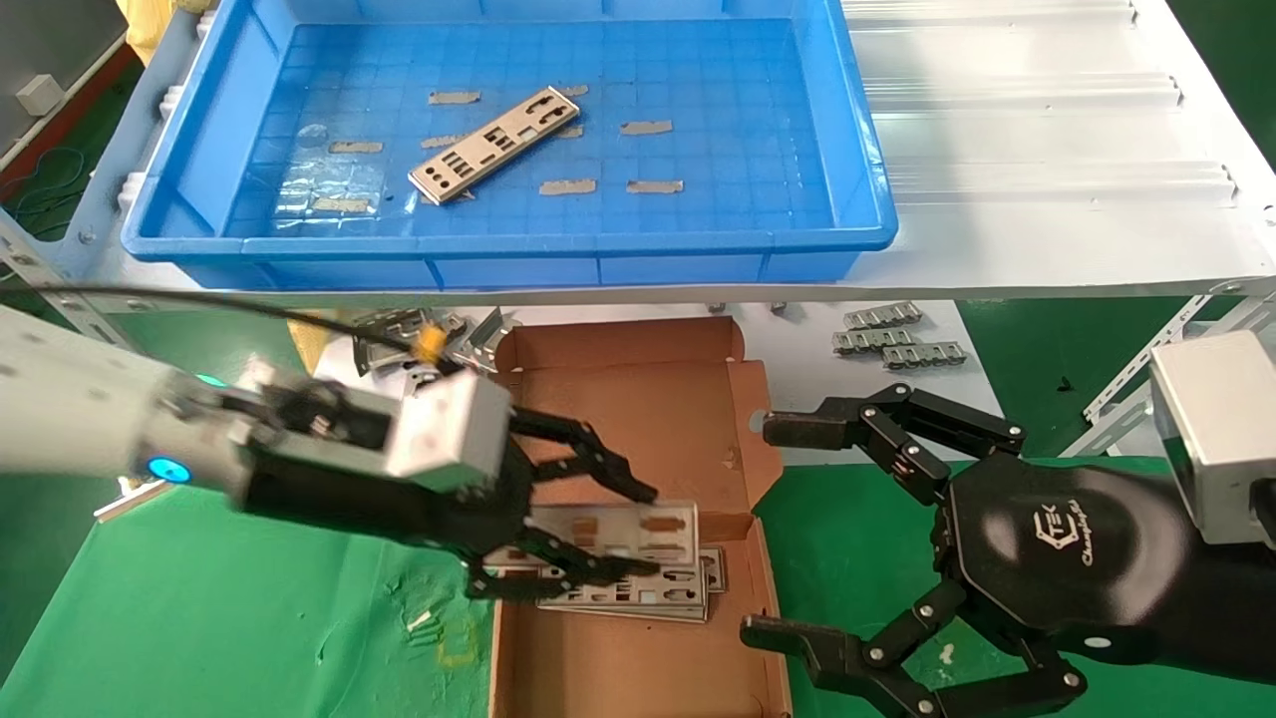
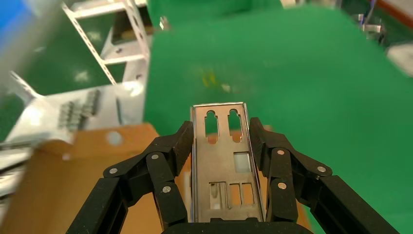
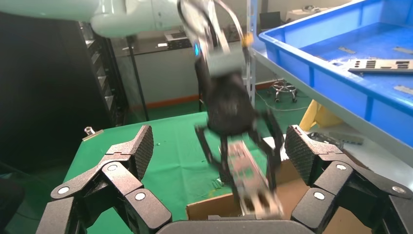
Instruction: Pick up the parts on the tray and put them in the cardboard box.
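The blue tray (image 1: 498, 244) stands on the white shelf at the back and holds one silvery plate (image 1: 495, 144). The open cardboard box (image 1: 638, 399) lies below it on the green mat, with a stack of plates (image 1: 638, 593) inside. My left gripper (image 1: 643, 529) is shut on another plate (image 1: 623, 527), gripped by its long edges, just above that stack. The left wrist view shows this plate (image 2: 219, 170) between the fingers (image 2: 178, 144). My right gripper (image 1: 778, 531) is open and empty, right of the box. In the right wrist view its pads (image 3: 143, 148) frame the left gripper and the held plate (image 3: 251, 180).
Bent grey brackets (image 1: 419, 339) lie behind the box on the left. Ribbed metal strips (image 1: 897, 339) lie behind it on the right. The white shelf (image 1: 1047, 150) overhangs the back of the box. A green mat (image 1: 249, 618) covers the table around the box.
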{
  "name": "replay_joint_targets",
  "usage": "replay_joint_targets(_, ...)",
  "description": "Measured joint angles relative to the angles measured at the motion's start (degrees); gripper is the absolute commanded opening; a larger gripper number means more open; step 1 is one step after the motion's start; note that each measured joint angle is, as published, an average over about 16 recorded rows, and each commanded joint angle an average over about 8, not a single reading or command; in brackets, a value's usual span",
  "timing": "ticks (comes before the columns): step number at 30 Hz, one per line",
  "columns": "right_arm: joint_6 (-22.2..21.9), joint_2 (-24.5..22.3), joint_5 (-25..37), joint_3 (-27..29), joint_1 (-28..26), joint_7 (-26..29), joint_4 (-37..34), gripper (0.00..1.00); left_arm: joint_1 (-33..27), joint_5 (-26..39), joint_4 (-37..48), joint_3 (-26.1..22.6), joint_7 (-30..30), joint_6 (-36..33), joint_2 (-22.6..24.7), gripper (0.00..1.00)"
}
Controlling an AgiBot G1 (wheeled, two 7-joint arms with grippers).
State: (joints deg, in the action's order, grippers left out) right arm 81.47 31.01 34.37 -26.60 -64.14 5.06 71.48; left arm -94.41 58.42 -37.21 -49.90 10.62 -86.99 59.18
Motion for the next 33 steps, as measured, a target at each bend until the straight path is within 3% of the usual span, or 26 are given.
replay_joint_targets(15,0.0,0.0,0.0,0.0,0.0,0.0,0.0,1.0,9.92,3.62,11.99,-2.13,17.07,8.43,9.42,0.0)
replay_joint_targets(17,0.0,0.0,0.0,0.0,0.0,0.0,0.0,1.0,10.32,3.91,13.28,-2.19,18.84,9.14,10.09,0.09)
replay_joint_targets(18,0.0,0.0,0.0,0.0,0.0,0.0,0.0,1.0,10.44,4.05,13.89,-2.21,19.75,9.47,10.39,0.19)
replay_joint_targets(23,0.0,0.0,0.0,0.0,0.0,0.0,0.0,1.0,10.56,4.4,16.73,-2.08,23.87,10.64,11.48,0.82)
replay_joint_targets(25,0.0,0.0,0.0,0.0,0.0,0.0,0.0,1.0,10.5,4.44,17.88,-2.0,25.19,11.0,11.91,0.97)
replay_joint_targets(33,0.0,0.0,0.0,0.0,0.0,0.0,0.0,1.0,9.87,4.03,22.16,-1.45,28.99,11.99,13.77,1.0)
